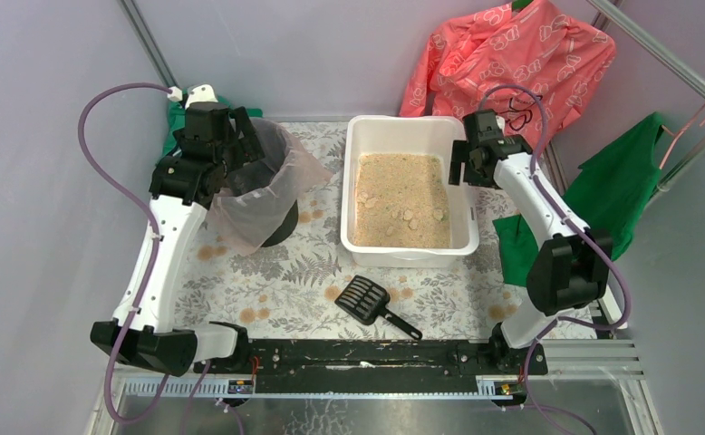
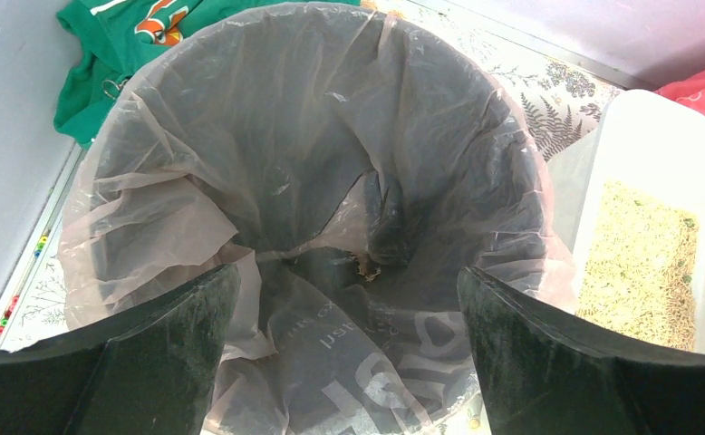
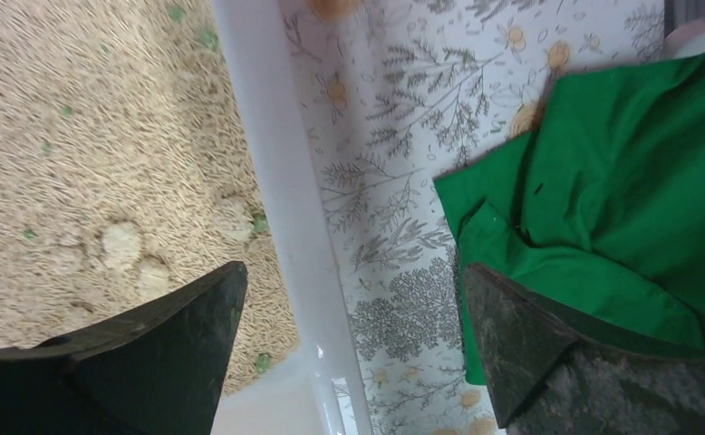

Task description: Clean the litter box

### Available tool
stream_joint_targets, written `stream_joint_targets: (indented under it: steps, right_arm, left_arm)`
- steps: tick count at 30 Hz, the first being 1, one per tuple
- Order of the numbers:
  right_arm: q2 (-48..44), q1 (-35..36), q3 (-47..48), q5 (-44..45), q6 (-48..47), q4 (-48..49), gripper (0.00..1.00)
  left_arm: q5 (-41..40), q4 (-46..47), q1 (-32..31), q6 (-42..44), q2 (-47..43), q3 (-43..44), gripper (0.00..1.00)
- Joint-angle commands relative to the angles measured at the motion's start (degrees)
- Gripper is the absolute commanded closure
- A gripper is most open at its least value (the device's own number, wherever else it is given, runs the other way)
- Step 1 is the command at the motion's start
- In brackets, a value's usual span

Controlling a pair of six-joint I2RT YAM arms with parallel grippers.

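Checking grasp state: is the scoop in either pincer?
No, the scoop lies on the table before the litter box; the left pincer and right pincer are open and empty.

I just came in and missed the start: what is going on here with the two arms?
The task is cleaning the litter box, but neither arm holds anything. The left gripper hangs open over the black bin lined with a clear bag. The right gripper is open above the right rim of the box. The black scoop lies on the table in front of it, and clumps sit in the litter.
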Motion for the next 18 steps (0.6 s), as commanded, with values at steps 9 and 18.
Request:
stream_joint_targets:
  steps: [9, 18]
  right_arm:
    - [5.7, 0.3, -0.3, -0.6, -1.2, 0.4, 0.74]
    - [10.7, 0.3, 1.4, 6.8, -12.0, 2.5, 0.89]
  left_arm:
    - [0.4, 1.2, -0.8, 1.3, -1.3, -0.8, 0.01]
    - [-0.2, 1.3, -0.8, 1.2, -2.6, -2.7, 0.01]
